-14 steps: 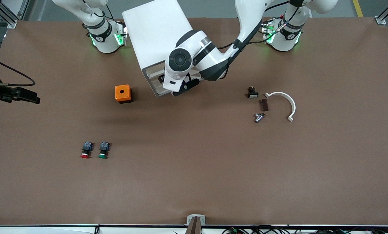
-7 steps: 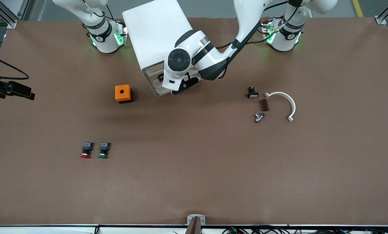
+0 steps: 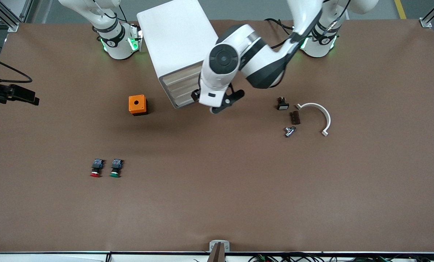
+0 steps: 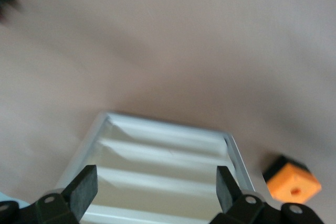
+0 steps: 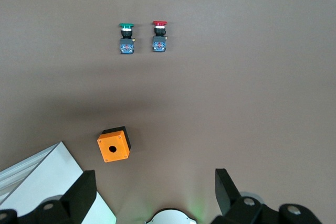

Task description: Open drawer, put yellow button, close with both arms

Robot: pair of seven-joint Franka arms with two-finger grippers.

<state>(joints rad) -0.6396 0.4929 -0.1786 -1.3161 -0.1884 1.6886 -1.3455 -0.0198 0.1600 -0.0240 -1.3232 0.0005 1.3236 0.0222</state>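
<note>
The white cabinet [image 3: 175, 40] stands near the arms' bases, and all its drawer fronts sit flush. The topmost drawer [image 3: 180, 77] is shut. The yellow button is hidden. My left gripper [image 3: 211, 105] hangs in front of the drawer fronts [image 4: 163, 182], open, with nothing between its fingers [image 4: 84, 190]. My right gripper [image 5: 155, 192] waits high over the right arm's end of the table, open and empty. It looks down on a corner of the cabinet [image 5: 47, 182]. In the front view it shows as a black hand [image 3: 18, 95] at the edge.
An orange box [image 3: 137, 104] with a hole sits beside the cabinet toward the right arm's end. A red-capped button [image 3: 96, 168] and a green-capped one [image 3: 115, 168] lie nearer the camera. A white curved piece [image 3: 322, 116] and small parts [image 3: 289, 131] lie toward the left arm's end.
The top drawer, shut a second ago, still sits flush. The left hand has swung away from it toward the left arm's end. The right gripper barely moved.
</note>
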